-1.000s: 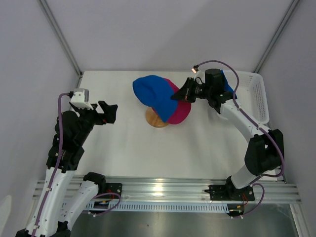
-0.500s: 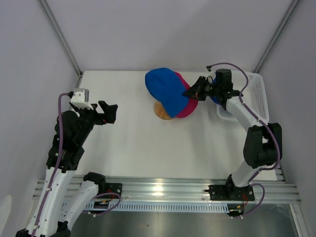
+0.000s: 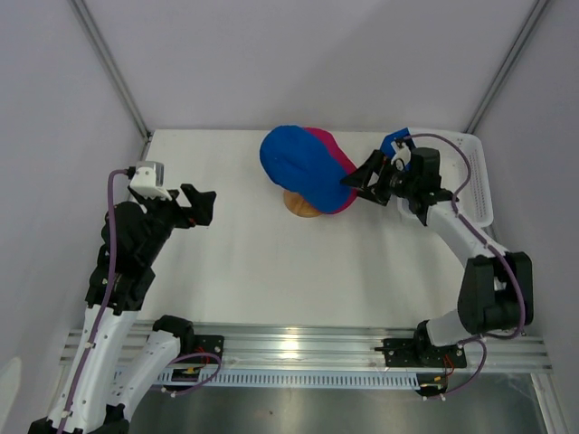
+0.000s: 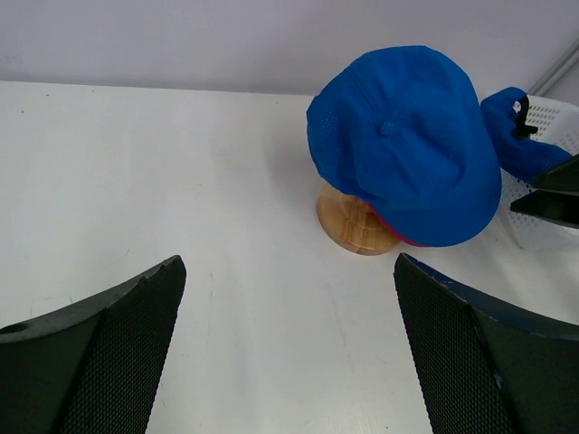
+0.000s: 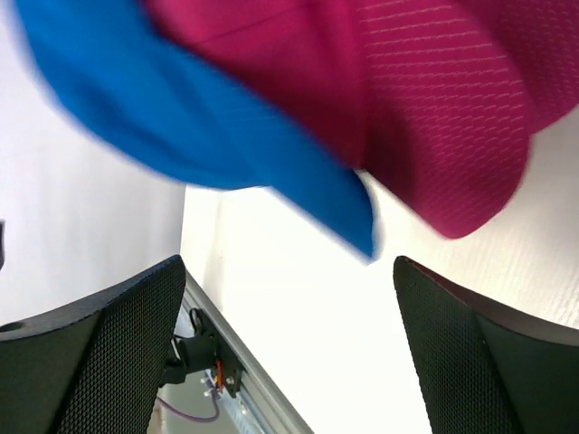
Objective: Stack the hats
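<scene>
A royal blue hat (image 3: 298, 165) lies on top of a magenta-pink hat (image 3: 333, 155), and both sit on the round wooden stand (image 3: 302, 204). My right gripper (image 3: 360, 179) stands open just right of their brims, touching neither. In the right wrist view the blue hat (image 5: 181, 108) and the pink hat (image 5: 434, 99) fill the top, beyond my open right gripper (image 5: 289, 348). A second blue hat (image 4: 514, 143) rests in the white mesh basket (image 4: 554, 116), partly hidden by the right arm. My left gripper (image 3: 201, 206) is open and holds nothing, far left of the stand (image 4: 351, 226).
The white basket (image 3: 476, 181) stands at the table's right edge beside the right arm. Grey walls close in the back and sides. An aluminium rail (image 3: 298, 348) runs along the near edge.
My right gripper has opened, let go of the blue hat and drawn back to the right. The hats and stand shifted right, then settled. The left arm has not moved.
</scene>
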{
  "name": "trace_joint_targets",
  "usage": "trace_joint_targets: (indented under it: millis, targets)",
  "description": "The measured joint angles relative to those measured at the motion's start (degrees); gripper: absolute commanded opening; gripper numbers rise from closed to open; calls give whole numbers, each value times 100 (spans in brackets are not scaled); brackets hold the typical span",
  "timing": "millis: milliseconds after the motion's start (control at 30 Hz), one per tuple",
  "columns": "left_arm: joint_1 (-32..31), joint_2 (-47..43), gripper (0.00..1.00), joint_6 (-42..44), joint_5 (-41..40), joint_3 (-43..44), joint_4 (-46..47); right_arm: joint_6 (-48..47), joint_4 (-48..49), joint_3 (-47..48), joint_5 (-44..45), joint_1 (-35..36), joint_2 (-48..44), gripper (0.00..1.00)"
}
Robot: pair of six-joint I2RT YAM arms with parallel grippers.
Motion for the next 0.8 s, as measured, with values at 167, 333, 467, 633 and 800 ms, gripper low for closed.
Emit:
trace_joint_targets:
  millis: [167, 333, 467, 633, 800]
  targets:
    - [0, 11, 100, 0, 11, 0, 0, -7, 651, -643, 192, 28, -1292, 99]
    - [0, 22, 99, 0, 48, 0, 0, -85, 1886, -1523, 251, 129, -1834, 100]
    - [-4, 24, 99, 0, 48, 0, 0, -708, 1766, -1696, 675, 581, -1545, 99]
    - [-17, 57, 99, 0, 55, 0, 0, -1714, 1692, -1825, 1158, 1139, -1488, 99]
    - [-26, 199, 99, 0, 76, 2, -2, -2623, 1587, -2140, 1567, 1611, -1644, 99]
